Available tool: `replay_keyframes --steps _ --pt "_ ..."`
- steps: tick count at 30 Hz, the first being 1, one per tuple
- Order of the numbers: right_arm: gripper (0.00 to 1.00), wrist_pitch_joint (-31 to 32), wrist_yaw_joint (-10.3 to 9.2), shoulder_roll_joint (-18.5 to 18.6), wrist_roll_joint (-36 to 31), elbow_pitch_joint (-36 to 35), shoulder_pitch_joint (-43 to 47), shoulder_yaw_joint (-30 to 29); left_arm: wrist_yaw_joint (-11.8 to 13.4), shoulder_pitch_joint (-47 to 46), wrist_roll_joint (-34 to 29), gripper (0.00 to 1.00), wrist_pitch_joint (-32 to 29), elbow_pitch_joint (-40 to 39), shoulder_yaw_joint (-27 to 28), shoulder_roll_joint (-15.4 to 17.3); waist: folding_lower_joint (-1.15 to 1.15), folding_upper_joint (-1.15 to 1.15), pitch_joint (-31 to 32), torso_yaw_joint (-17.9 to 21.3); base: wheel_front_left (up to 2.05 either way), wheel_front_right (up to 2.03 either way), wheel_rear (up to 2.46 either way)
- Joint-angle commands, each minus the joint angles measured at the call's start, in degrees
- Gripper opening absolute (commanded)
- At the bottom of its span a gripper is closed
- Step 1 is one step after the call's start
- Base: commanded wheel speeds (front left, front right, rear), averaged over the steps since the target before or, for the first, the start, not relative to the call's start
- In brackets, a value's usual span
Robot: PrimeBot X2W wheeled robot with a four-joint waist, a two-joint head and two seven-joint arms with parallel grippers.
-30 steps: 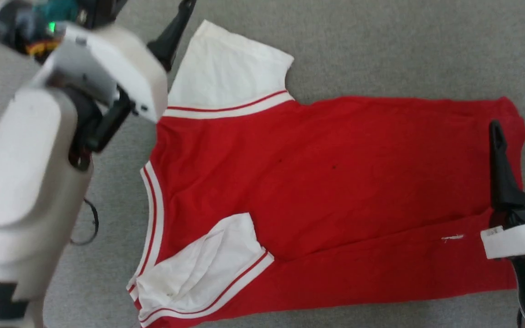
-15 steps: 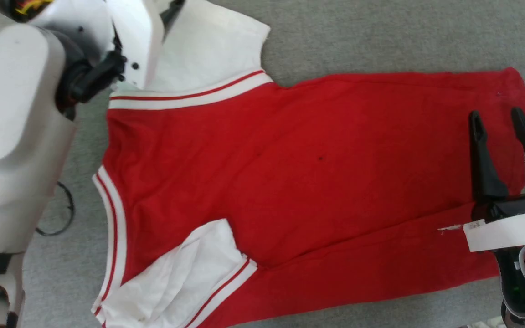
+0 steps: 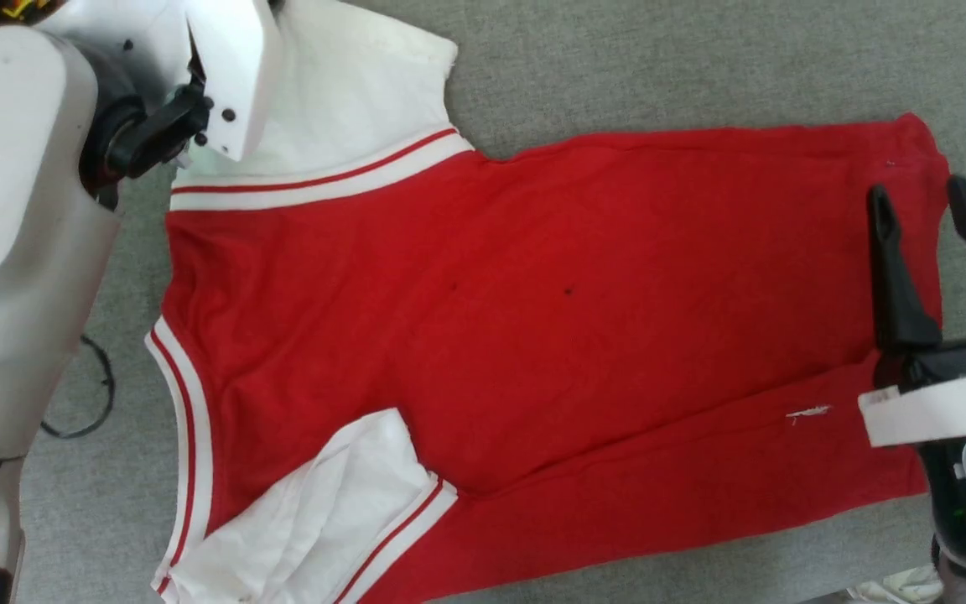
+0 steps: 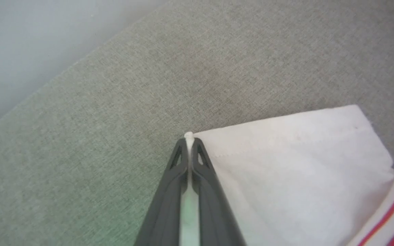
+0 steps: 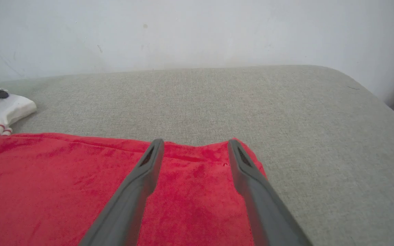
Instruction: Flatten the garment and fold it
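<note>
1. Red garment [image 3: 533, 319] lies spread on the grey cloth counter [image 3: 701, 59], collar toward my left, hem toward my right.
2. Left jaws: pinched closed on the corner of the far white sleeve [image 4: 286, 153].
3. Right jaws: wide apart, empty, over the far hem corner [image 5: 197, 157].
4. Near sleeve [image 3: 324, 512] rumpled, folded inward onto the red body.

garment [image 3: 584, 277]: reading as soft matt cloth, the red body looking faintly napped
grey surface [image 3: 659, 67]: showing as coarse woven fabric, matt
right gripper [image 3: 917, 191]: fingers [image 3: 894, 285] looking like smooth matt dark plastic
left arm shell [image 3: 5, 252]: appearing as smooth pale plastic, perhaps slightly glossy
wall [image 5: 183, 30]: showing matt, lightly scuffed
</note>
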State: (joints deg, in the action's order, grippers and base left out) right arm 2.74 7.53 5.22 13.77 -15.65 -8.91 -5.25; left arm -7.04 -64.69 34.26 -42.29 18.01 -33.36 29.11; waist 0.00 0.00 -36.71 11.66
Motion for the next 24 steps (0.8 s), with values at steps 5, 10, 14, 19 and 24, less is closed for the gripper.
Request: replay_keyframes --steps 5,10,14,19,24 --pt "1.0 5.87 -0.04 2.82 2.22 0.05 -4.06 0.04 -0.27 1.48 -0.32 0.0 2.02 0.3 -0.18 0.6 0.0 0.0 2.1 -0.34 0.0 0.0 0.0" --pt "1.0 18.24 -0.04 6.67 5.11 2.23 -9.35 -1.73 -0.3 1.86 0.15 0.0 2.28 -0.1 -0.38 1.15 0.0 0.0 2.37 -0.74 0.0 0.0 0.0" --pt "1.0 26.5 -0.04 8.72 5.38 4.32 -13.72 -4.15 -0.26 1.48 0.31 0.0 2.28 -0.85 -0.4 1.25 0.0 0.0 1.29 -1.52 0.0 0.0 0.0" --pt "1.0 34.08 -0.04 9.27 5.89 7.36 -17.88 -6.09 -0.11 1.07 0.41 0.0 2.38 -1.26 -0.54 1.03 0.0 0.0 0.03 -2.44 0.0 0.0 0.0" --pt "1.0 40.59 -0.04 8.5 7.18 10.54 -19.32 -6.81 0.06 0.94 0.67 0.0 2.51 -1.04 -0.73 0.63 0.0 0.0 -0.47 -3.2 0.0 0.0 0.0"
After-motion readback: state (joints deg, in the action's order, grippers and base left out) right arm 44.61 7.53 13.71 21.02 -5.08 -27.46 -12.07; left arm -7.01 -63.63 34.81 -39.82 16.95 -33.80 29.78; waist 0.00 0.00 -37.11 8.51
